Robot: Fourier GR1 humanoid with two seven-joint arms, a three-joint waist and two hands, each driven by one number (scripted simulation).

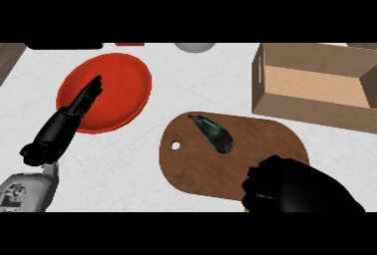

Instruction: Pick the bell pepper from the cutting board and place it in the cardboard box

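The right robot hand (294, 187) curls shut over the cutting board's (184, 169) near edge, apparently hiding the bell pepper, the cardboard box (309, 82) open beyond, while the left robot hand (74, 112) rests open, straight-fingered, over the red plate (121, 74).

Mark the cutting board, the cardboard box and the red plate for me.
cutting board (254, 149), head view, bare wood at its middle
cardboard box (309, 82), head view, inner floor
red plate (121, 84), head view, bare right part

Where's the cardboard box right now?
In the head view the cardboard box sits at the upper right of the counter, open side up, just beyond the far right edge of the cutting board and up from the right hand.
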